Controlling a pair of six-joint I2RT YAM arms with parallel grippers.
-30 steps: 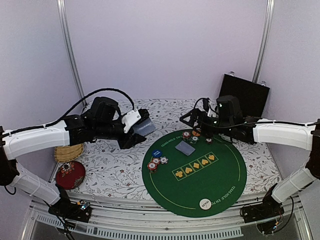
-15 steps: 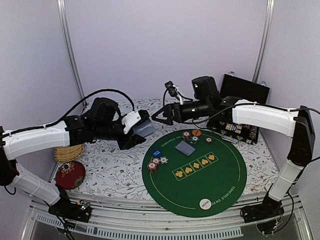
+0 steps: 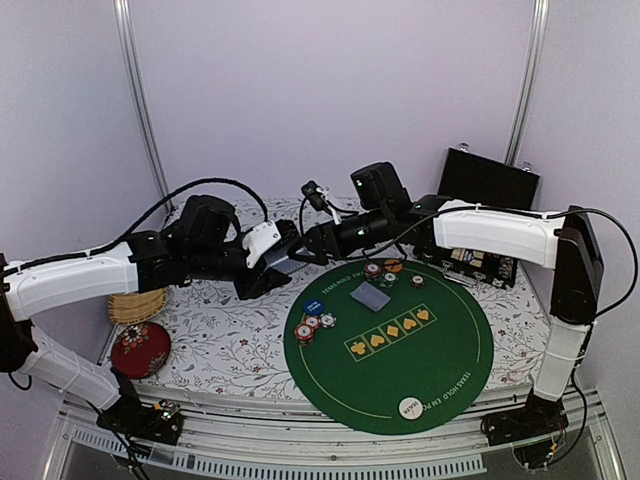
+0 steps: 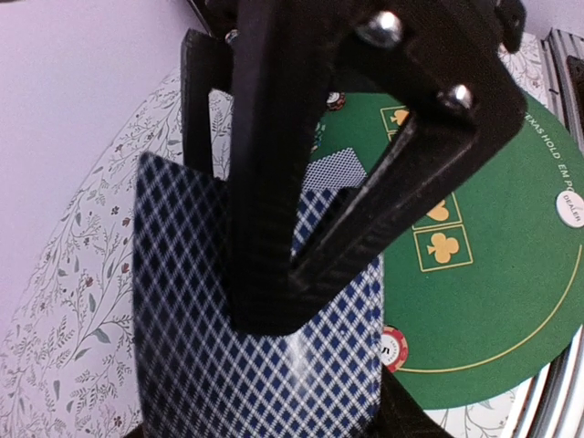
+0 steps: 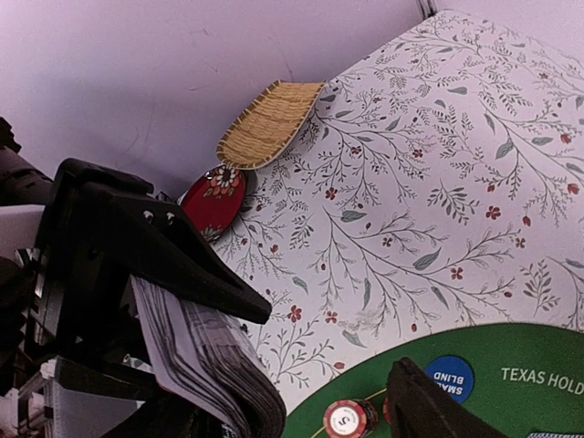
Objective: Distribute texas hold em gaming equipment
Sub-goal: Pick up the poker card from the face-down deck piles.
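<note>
over floral cloth (image 3: 230, 340), l gripper (image 3: 280, 265) clamps card deck (image 4: 182, 319) lengthwise toward r gripper (image 3: 303, 247), jaws apart.

The top view looks down from behind the arm bases over the whole counter (image 3: 230, 340). Both wrist views sit close, the left facing right, the right facing left, sharing the card deck (image 4: 255, 365) and green mat (image 4: 493, 182).

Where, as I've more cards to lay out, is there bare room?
Free: the green mat's near half, between the card outlines and the dealer button, and the floral cloth between the mat and the red cushion. Crowded: the mat's far rim, with chip stacks, a loose card, and the left gripper and right gripper at the deck.
</note>
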